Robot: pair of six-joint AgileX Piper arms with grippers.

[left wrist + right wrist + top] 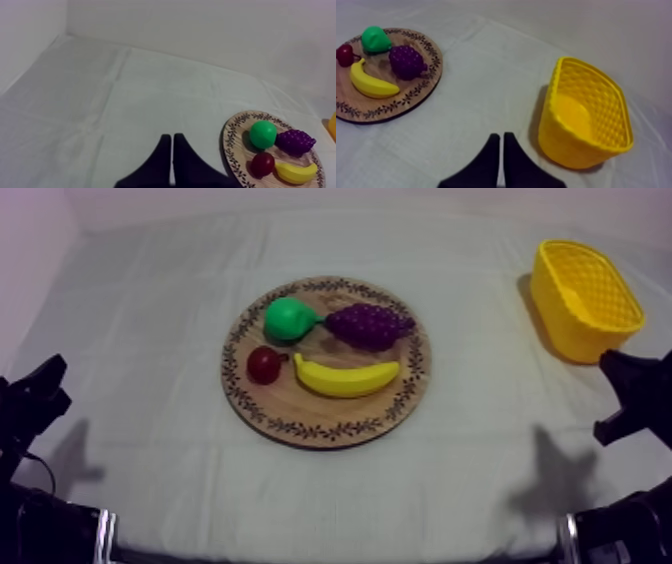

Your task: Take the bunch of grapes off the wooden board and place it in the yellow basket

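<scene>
Nothing was done yet: the bunch of grapes (368, 325) lay on the wooden board (320, 428), just beside the pear (288, 318), the yellow basket (560, 323) empty at far right. Left hand (172, 136) and right hand (501, 135) sat clenched on nothing.

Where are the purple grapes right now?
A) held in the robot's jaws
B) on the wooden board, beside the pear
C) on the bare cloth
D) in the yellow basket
B: the bunch of grapes lies on the wooden board beside the pear, apart from the yellow basket.
</scene>
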